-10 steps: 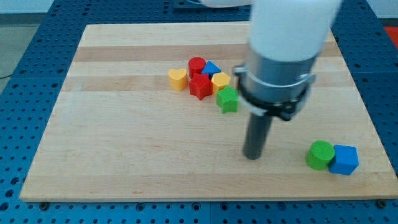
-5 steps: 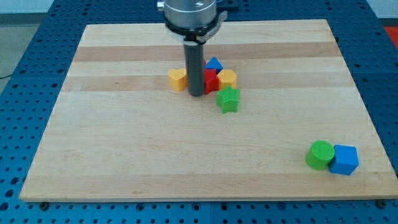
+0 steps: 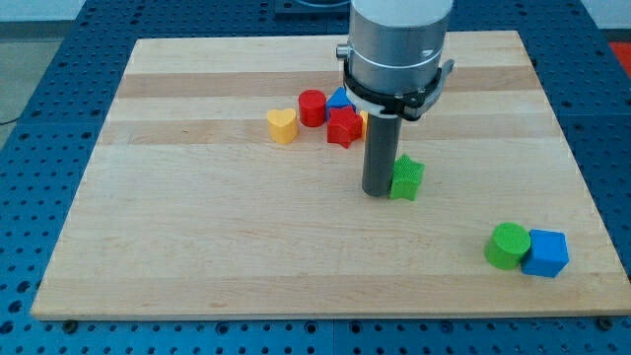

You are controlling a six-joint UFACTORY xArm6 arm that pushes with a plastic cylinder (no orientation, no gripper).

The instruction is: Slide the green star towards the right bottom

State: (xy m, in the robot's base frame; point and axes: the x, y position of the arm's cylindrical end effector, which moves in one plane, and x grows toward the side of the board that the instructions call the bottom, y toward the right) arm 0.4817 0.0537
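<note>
The green star lies on the wooden board, right of centre. My tip rests on the board right against the star's left side. The rod rises from there to the wide grey arm body at the view's top. The star sits apart from the cluster of blocks above and to its left.
A red cylinder, a blue triangle, a red star and a yellow heart sit in a cluster above the tip. A yellow block is mostly hidden behind the rod. A green cylinder and blue cube touch at the bottom right.
My tip moved from between the yellow heart and red star down and right, now against the green star. The star slid right and down. The red star shifted slightly.
</note>
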